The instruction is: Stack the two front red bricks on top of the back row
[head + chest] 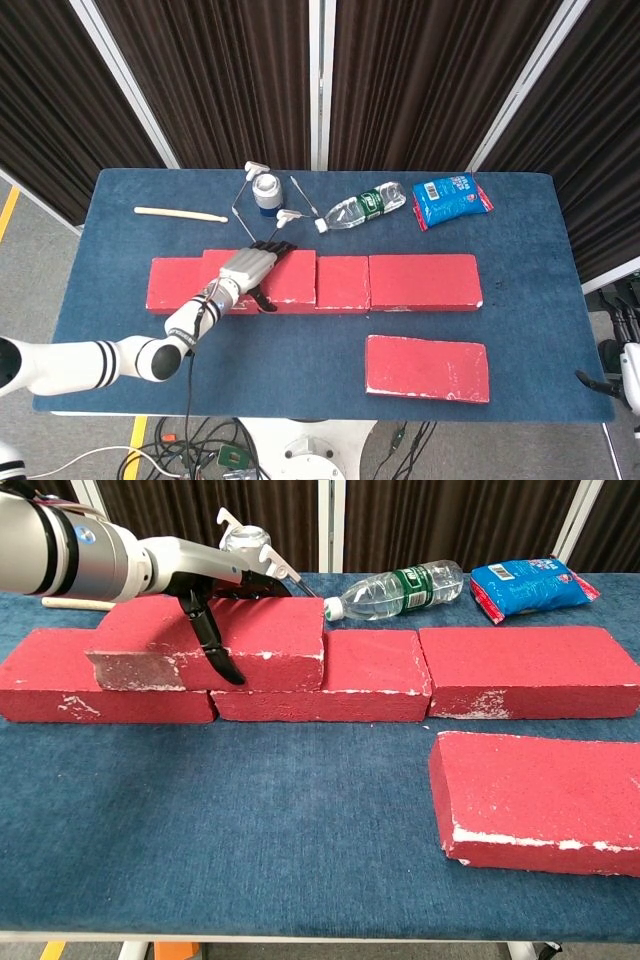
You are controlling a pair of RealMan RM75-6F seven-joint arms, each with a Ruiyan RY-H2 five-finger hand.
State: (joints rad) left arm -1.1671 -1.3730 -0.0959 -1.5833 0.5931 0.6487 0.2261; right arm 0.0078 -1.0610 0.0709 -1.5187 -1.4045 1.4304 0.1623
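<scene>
One red brick (262, 632) lies on top of the back row (522, 668), across the joint of its left and middle bricks; it also shows from above as the stacked brick (295, 275). My left hand (212, 580) rests open on it, with the fingers over its top to the far edge and the thumb (215, 650) down its front face. In the head view the left hand (250, 267) covers the brick's left part. The other front red brick (540, 790) lies flat near the table's front right, also seen as (427, 368). A bit of my right hand (625, 378) shows off the table's right edge, its fingers unclear.
Behind the row lie a plastic bottle (362, 206), a blue packet (451, 198), a small white-capped jar (265, 190) with thin metal tools around it, and a wooden stick (180, 213). The blue table cloth (250, 820) spreads in front of the row on the left.
</scene>
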